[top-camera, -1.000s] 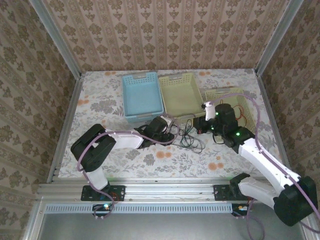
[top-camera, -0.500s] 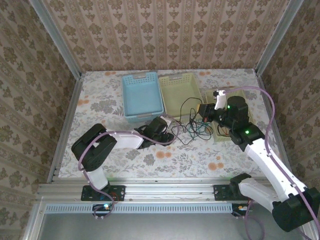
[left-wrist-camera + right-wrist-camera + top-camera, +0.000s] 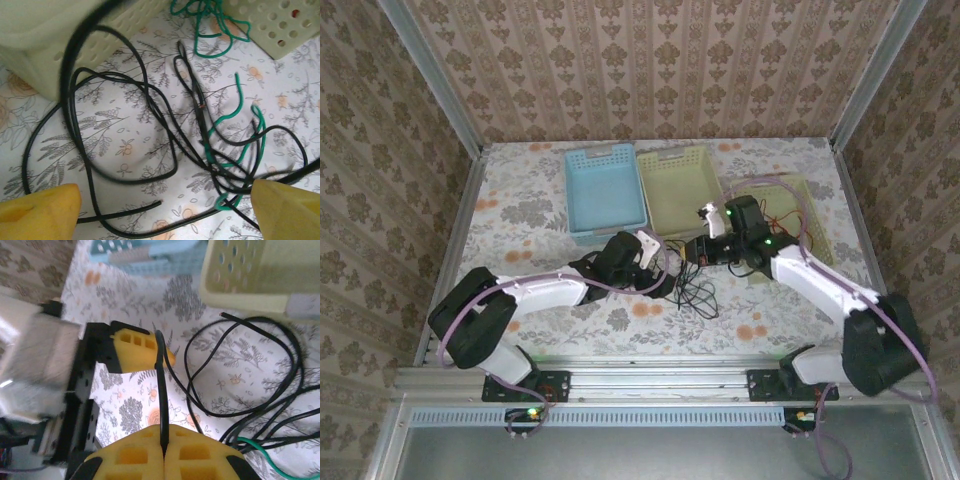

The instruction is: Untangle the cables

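Note:
The cables lie as a loose tangle of black and green wire point(image 3: 695, 285) on the flowered table in front of the baskets. My left gripper point(image 3: 663, 266) hangs just over its left side. Its yellow fingers point(image 3: 40, 210) stand wide open with loops of black cable point(image 3: 125, 177) and green cable point(image 3: 235, 117) on the table between them, nothing gripped. My right gripper point(image 3: 693, 250) sits close to the left one, shut on a black cable point(image 3: 161, 390). That cable runs up from its pads point(image 3: 130, 455) past the left gripper's finger point(image 3: 140, 350). Red wire point(image 3: 786, 214) lies in the right basket.
Three baskets stand in a row behind the tangle: a blue one point(image 3: 582, 190), a yellow-green one point(image 3: 655, 190) and a pale one point(image 3: 815, 235) at the right. The two wrists almost touch. Metal rails edge the table on the left and right.
The left gripper has opened wide and risen. The right gripper has swung left and down from over the right basket to beside the left one, and the lifted cable loop has dropped.

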You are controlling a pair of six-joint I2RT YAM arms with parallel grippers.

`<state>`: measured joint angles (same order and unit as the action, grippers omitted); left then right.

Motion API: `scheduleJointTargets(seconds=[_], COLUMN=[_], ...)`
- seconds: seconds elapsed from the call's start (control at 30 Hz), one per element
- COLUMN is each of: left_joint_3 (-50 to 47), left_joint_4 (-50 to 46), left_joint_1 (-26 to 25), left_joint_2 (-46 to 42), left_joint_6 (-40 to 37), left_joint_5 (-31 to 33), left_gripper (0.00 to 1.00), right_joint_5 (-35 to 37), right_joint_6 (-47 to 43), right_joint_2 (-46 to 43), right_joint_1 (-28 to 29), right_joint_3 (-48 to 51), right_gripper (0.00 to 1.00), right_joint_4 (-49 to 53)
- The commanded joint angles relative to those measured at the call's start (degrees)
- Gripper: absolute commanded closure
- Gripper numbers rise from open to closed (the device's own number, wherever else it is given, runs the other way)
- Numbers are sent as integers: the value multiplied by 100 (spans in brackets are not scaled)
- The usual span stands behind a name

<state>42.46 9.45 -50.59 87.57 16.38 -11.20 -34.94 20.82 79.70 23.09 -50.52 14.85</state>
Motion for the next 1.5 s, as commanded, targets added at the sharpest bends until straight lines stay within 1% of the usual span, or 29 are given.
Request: scheduleJointTargets(seconds=[0.0, 0.03, 0.07, 0.13, 0.2, 0.23, 0.33, 0.5, 0.63, 0.7, 0.87, 0.93, 1.03, 1.23, 1.3, 1.37, 1.47], left_joint_3=[157, 166, 175, 208, 219, 219, 273, 458, 560, 616, 793, 842, 895, 949, 953, 975, 948], left_joint_4=[-92, -122, -148, -250, -291, -289, -298, -303, -269, -241, -308, -338, -399, -518, -550, -622, -606], left_joint_1=[-31, -30, -38, -54, -96, -124, -186, -274, -313, -322, -354, -349, -340, -344, -339, -324, -294], left_joint_2=[-60, -58, -48, -27, -16, -16, 39, 270, 480, 586, 808, 865, 949, 1168, 1238, 1312, 1409], left_joint_6=[-161, -153, -147, -120, -143, -152, -227, -330, -321, -312, -332, -337, -312, -203, -139, -62, -3], left_joint_5=[-241, -197, -150, 107, 321, 413, 447, 215, 210, 170, 232, 295, 452, 861, 1045, 1255, 1323], left_gripper=[10, 10, 10, 10, 9, 8, 6, 4, 3, 3, 3, 4, 5, 9, 10, 14, 19], right_joint_5=[-357, -287, -84, 446, 1164, 1384, 2219, 2892, 2736, 2352, 1810, 1569, 1419, 1675, 1956, 2425, 2977], right_joint_6=[-434, -454, -445, -344, -194, -136, 81, 271, 260, 132, -13, -36, 5, 10, 1, 22, 187], right_joint_2=[576, 683, 738, 642, 365, 223, -313, -758, -964, -936, -679, -660, -732, -1169, -1428, -1733, -2063], right_joint_1=[180, 222, 248, 241, 208, 173, 42, -262, -365, -366, -364, -364, -361, -367, -375, -389, -495], right_joint_3=[-637, -723, -781, -694, -500, -401, -80, 321, 589, 622, 502, 517, 526, 614, 719, 855, 1050], right_gripper=[69, 62, 56, 52, 49, 49, 47, 47, 46, 45, 43, 38, 33, 33, 33, 33, 31], right_joint_4=[752, 857, 951, 870, 732, 684, 669, 985, 994, 974, 1142, 1040, 863, 567, 462, 416, 435])
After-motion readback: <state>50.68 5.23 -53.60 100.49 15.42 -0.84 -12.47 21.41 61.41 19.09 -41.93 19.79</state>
